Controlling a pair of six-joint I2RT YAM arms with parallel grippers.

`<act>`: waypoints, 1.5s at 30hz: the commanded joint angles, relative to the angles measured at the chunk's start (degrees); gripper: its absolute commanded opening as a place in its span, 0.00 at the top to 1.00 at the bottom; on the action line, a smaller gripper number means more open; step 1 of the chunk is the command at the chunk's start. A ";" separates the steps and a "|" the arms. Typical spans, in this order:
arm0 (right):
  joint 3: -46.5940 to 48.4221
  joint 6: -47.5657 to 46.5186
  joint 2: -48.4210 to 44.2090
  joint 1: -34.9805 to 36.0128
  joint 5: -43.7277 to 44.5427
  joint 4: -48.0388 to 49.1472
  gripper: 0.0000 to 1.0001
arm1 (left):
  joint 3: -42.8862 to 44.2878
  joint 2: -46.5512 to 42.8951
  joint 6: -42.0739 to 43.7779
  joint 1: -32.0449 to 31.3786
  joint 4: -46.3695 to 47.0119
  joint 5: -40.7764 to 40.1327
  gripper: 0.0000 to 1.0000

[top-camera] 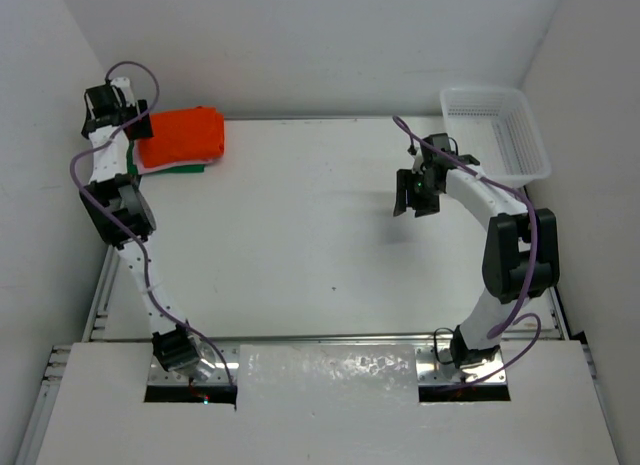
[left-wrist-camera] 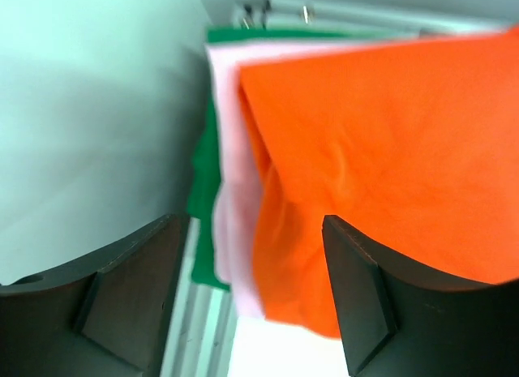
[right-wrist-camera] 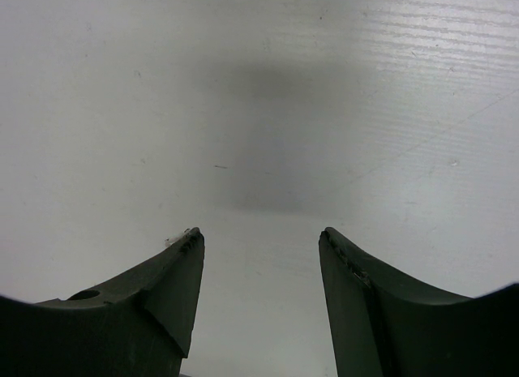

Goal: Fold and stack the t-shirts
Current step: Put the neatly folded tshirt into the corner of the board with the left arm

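A white table (top-camera: 320,235) between white walls (top-camera: 300,45) holds a stack at its far left corner: orange shirt (top-camera: 183,135) on pink shirt (left-wrist-camera: 231,166) on green shirt (left-wrist-camera: 207,174). A basket (top-camera: 497,130) sits far right. The left gripper (left-wrist-camera: 251,223) and right gripper (right-wrist-camera: 259,233) both gape empty.

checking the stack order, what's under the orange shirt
Under the orange t-shirt lies the pink t-shirt, with the green t-shirt below it. Only their edges show; the rest is covered by the orange one.

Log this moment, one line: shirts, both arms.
stack far-left: orange t-shirt over pink t-shirt over green t-shirt | left fingers: open, empty, beside stack | right fingers: open, empty, over table
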 commanded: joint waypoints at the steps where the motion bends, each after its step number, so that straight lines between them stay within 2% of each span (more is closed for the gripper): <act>1: 1.47 -0.47 -0.80 0.34 -0.58 0.74 0.42 | -1.01 -9.40 -2.10 0.25 2.89 -1.76 0.31; 3: 0.94 -0.38 -1.06 0.34 -0.67 1.18 0.42 | -3.73 -13.18 -1.59 -2.46 3.50 0.51 0.33; 5: 0.50 -0.20 -1.24 0.34 -0.84 1.62 0.42 | -10.14 -16.96 2.62 -5.98 4.12 0.97 0.34; 6: 0.41 -0.20 -1.15 0.34 -0.93 1.62 0.42 | -11.90 -17.66 4.46 -9.82 4.04 0.35 0.34; 9: 0.15 -0.38 -1.24 0.34 -1.11 1.53 0.43 | -17.18 -18.38 7.91 -14.50 4.30 0.34 0.42; 10: -0.20 -0.55 -1.41 0.34 -1.02 1.53 0.42 | -17.19 -17.07 8.08 -15.13 4.12 0.09 0.48; 14: -0.91 -1.08 -2.12 0.25 -0.49 1.53 0.42 | -12.11 -10.57 7.74 -16.10 -0.69 -1.41 0.59; 19: -1.08 -1.00 -1.68 0.25 -0.58 1.71 0.42 | -11.30 -6.16 8.52 -16.72 -1.77 -3.16 0.60; 25: -0.38 -0.99 -1.42 0.25 -0.49 1.62 0.42 | -13.23 -6.33 8.44 -16.80 -2.03 -1.95 0.60; 29: 0.67 -0.73 -1.24 0.25 -0.75 1.27 0.42 | -13.59 -7.74 7.91 -16.81 -3.00 -0.36 0.55; 33: 0.77 -0.91 -2.20 -0.01 -0.06 0.66 0.40 | -12.54 -15.09 5.11 -16.72 -3.52 1.84 0.43; 36: -1.77 -1.35 -4.56 -1.32 0.39 0.21 0.38 | -13.05 -23.01 4.39 -16.63 -9.47 6.91 0.42; 39: -7.99 -1.00 -8.00 -2.73 0.13 2.84 0.34 | -20.42 -32.41 6.67 -16.63 -13.36 9.66 0.41; 40: -9.42 -0.82 -10.44 -3.17 -0.05 3.37 0.26 | -25.84 -34.53 7.38 -16.63 -15.98 9.92 0.41; 42: -13.01 -0.82 -12.31 -4.40 -0.40 3.73 0.22 | -32.27 -40.85 8.96 -16.54 -18.54 9.58 0.41; 43: -14.08 -0.99 -14.32 -4.84 -0.49 3.82 0.17 | -39.62 -44.79 9.75 -16.54 -20.38 9.14 0.41; 45: -17.77 -0.99 -16.52 -6.07 -1.10 4.52 0.16 | -48.08 -48.68 9.76 -15.93 -20.32 7.82 0.42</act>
